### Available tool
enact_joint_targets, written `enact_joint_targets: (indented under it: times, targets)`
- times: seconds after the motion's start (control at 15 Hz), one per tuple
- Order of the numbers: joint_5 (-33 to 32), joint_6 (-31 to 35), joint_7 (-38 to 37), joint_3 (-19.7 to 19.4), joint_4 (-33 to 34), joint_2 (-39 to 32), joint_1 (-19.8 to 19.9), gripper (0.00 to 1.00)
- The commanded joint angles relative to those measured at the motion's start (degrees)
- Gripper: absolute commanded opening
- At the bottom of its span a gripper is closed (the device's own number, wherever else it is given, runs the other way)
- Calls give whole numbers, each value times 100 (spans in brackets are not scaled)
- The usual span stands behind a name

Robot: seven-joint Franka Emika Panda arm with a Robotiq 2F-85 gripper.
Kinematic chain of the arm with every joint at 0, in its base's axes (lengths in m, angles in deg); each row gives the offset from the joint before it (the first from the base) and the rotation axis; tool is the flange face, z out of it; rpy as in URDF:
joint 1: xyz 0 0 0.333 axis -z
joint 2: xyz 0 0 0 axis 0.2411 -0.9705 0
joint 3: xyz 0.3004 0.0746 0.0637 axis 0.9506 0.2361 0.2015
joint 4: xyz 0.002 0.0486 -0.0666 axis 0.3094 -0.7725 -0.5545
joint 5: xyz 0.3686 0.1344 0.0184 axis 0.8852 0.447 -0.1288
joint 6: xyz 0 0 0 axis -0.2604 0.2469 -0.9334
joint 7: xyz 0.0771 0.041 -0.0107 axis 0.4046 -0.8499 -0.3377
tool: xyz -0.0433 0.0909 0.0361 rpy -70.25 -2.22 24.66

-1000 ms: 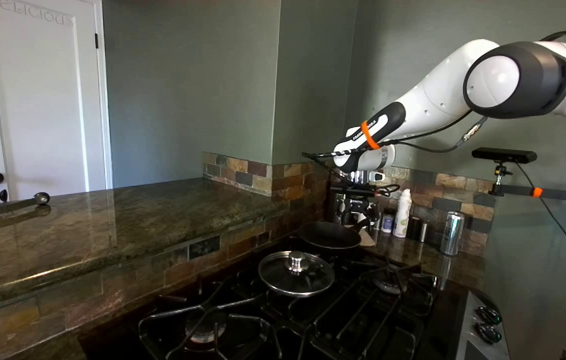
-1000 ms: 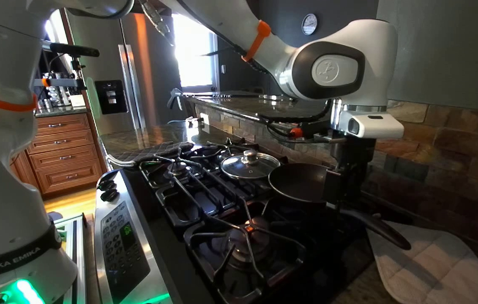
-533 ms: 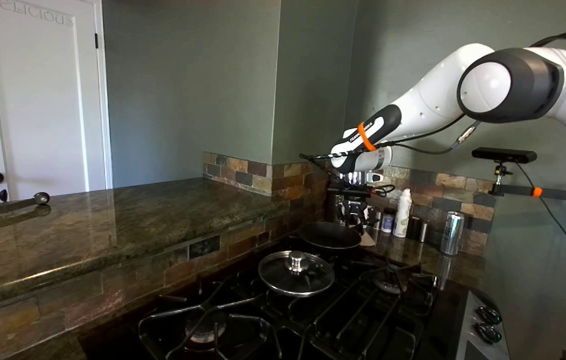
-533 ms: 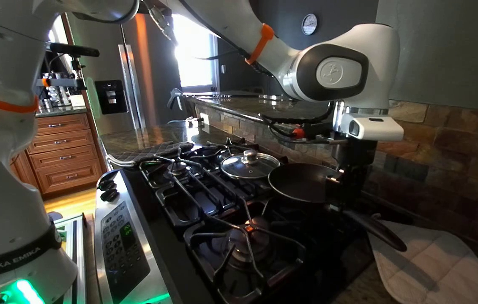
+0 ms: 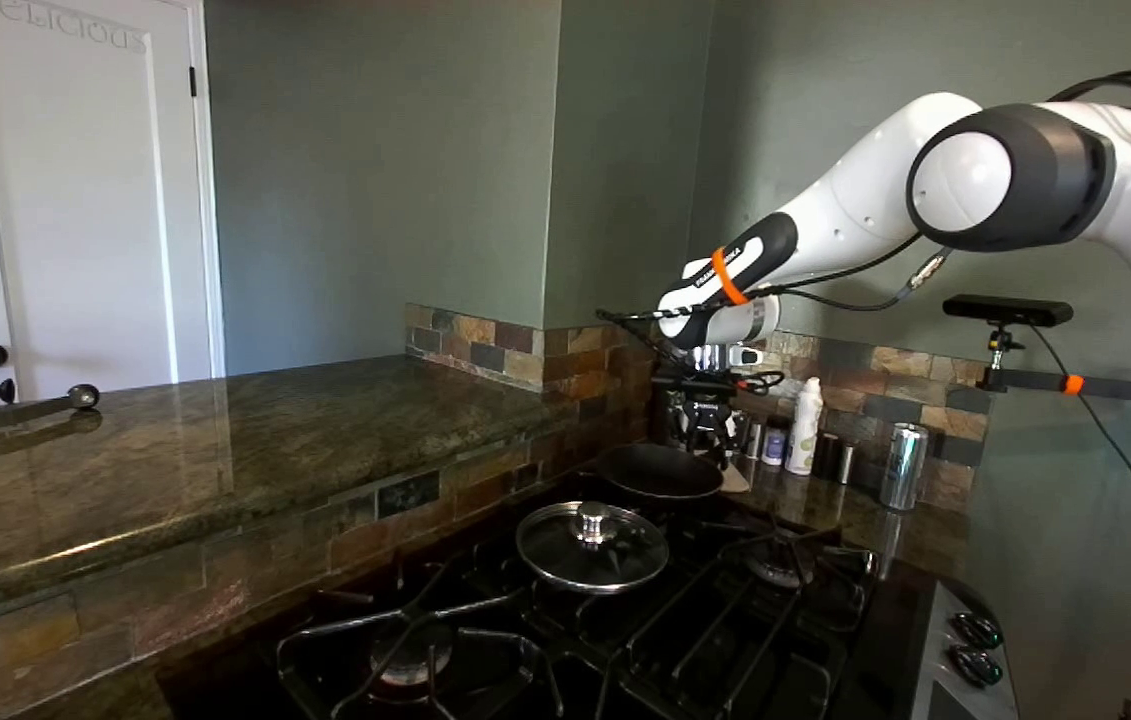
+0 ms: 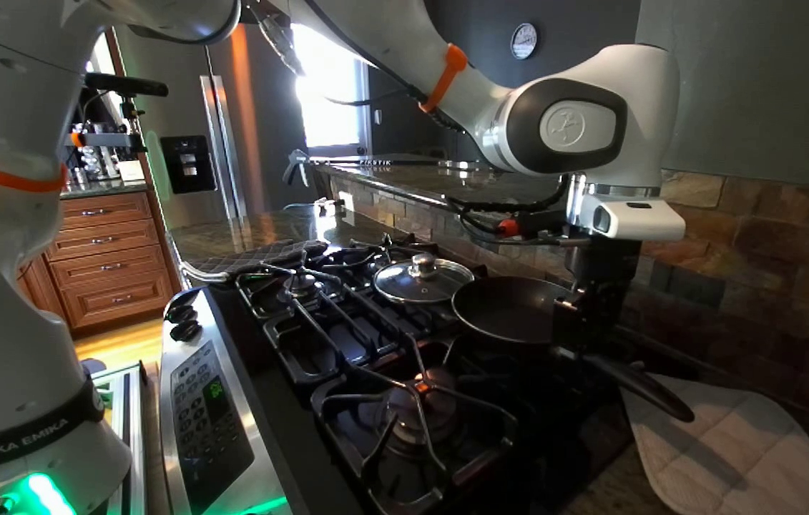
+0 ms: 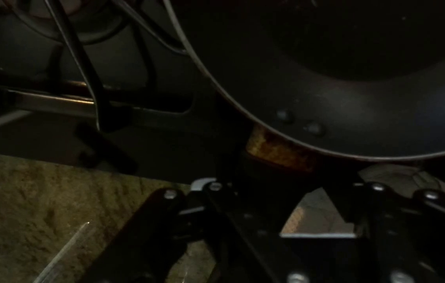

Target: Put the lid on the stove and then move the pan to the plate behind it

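The shallow black pan (image 6: 504, 315) sits at the back of the black stove (image 6: 254, 350), its dark handle (image 6: 647, 393) pointing toward the corner. Beside the pan, the glass lid (image 6: 440, 285) with silvery rim and knob lies flat on the grates; it also shows as a lid (image 5: 565, 555) from the opposite side. My gripper (image 6: 576, 343) is low over the pan's handle, close to the rim. In the wrist view the gripper (image 7: 295, 182) straddles the handle, below the pan's (image 7: 364, 102) rivets. Darkness hides its fingertips, so contact on both sides is unclear. The plate is out of view.
A white quilted pad (image 6: 733, 443) lies under the handle's end. The stone-tiled wall (image 6: 754, 250) stands close behind the gripper. A spray bottle (image 5: 805, 430) and a steel canister (image 5: 903, 467) stand in the corner. A raised granite counter (image 5: 325, 430) borders the stove.
Over the last second the arm has sunk slightly, and the jaws stand narrower around the handle. The pan has shifted a little toward the lid, and its handle has wobbled. The lid has stayed put.
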Motion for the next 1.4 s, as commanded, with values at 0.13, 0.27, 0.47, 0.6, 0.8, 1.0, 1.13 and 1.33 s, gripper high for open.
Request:
enact_joint_targets:
  times: [0.13, 0.27, 0.47, 0.6, 0.8, 1.0, 1.13, 1.33]
  targets:
    - [46, -159, -177, -54, 190, -141, -32, 23]
    - [46, -141, -187, -59, 187, -132, -19, 23]
    - [-23, -39, -102, -66, 106, -79, -20, 23]
    - [-70, 36, 32, -54, 22, -35, -13, 23]
    - [-89, 163, 309, -41, -111, 44, 26, 23]
    - [-108, 390, 739, -44, -303, 152, 55, 23]
    - [-98, 595, 1071, -50, -457, 236, 72, 23]
    - [-81, 905, 1506, -81, -753, 418, 67, 23]
